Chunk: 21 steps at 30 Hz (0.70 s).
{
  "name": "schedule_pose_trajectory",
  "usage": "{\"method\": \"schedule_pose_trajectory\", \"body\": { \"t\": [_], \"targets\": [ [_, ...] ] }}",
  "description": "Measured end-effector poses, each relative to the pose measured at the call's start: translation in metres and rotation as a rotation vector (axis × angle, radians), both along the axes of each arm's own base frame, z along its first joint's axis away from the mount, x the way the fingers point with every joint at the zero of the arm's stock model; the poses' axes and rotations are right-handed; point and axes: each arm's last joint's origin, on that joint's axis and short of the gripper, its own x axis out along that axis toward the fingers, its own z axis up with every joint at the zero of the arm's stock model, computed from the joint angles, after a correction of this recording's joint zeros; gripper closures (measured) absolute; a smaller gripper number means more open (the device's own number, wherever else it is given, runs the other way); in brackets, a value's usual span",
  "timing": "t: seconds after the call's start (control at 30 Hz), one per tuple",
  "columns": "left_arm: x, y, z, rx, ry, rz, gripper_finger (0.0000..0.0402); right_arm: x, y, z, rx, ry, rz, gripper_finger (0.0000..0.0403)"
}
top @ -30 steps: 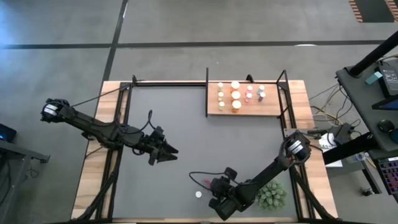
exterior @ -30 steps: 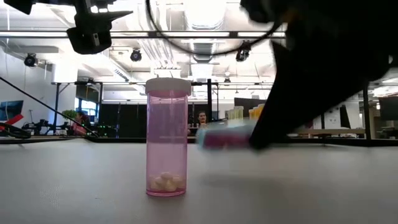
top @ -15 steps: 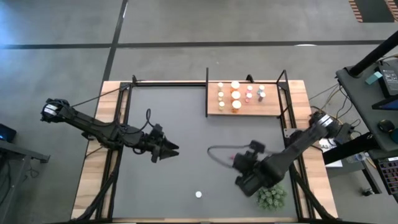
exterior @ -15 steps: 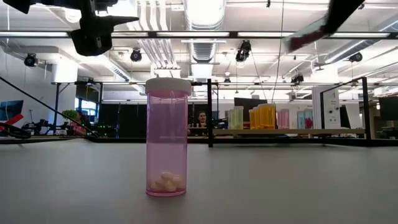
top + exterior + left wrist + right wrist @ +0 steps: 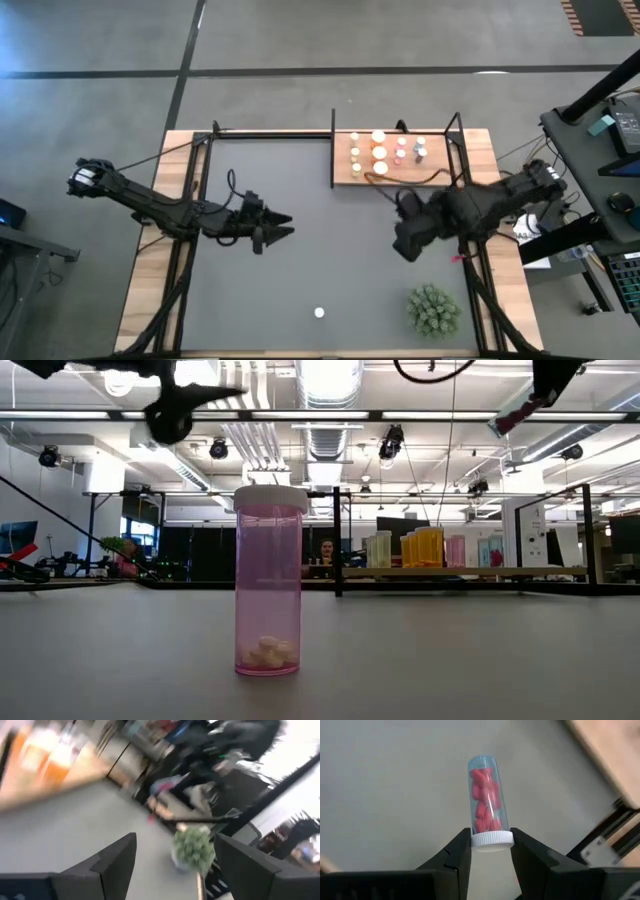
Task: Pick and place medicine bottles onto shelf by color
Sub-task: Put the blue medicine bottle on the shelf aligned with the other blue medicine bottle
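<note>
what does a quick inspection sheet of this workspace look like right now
surface: dark grey mat on a wooden table.
job's things: shelf at the far edge holds a cluster of orange, pink and pale bottles; one pink bottle stands upright alone near the front; a clear bottle of red pills is carried above the mat.
clutter: green spiky plant at front right.
grippers: left gripper open, empty, over the mat's left half; right gripper shut on the bottle of red pills at its white cap, near the shelf.
cables: black cable loops along both arms.
surroundings: concrete floor, equipment rack at right; a person far behind in the low view.
</note>
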Motion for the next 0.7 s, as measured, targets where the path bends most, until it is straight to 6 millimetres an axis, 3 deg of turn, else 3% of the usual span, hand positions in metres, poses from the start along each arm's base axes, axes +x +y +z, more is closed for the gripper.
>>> {"method": "schedule_pose_trajectory", "body": {
  "t": [0.2, 0.33, 0.5, 0.7],
  "targets": [
    [0.027, -0.006, 0.017, 0.468, -0.226, 0.061, 0.0151, 0.001, -0.028, 0.006, 0.215, 0.022, -0.043, 0.0291],
    [0.054, 0.002, 0.024, 0.717, -0.177, 0.213, 0.0151, 0.008, -0.045, 0.012, 0.291, 0.003, -0.052, 0.0291],
    [0.093, 0.038, 0.025, 0.802, -0.024, 0.324, 0.0151, 0.022, -0.067, 0.025, 0.329, -0.057, -0.050, 0.0291],
    [0.125, 0.060, 0.024, 0.857, 0.080, 0.187, 0.0151, 0.033, -0.095, 0.050, 0.308, -0.165, -0.076, 0.0291]
  ]
}}
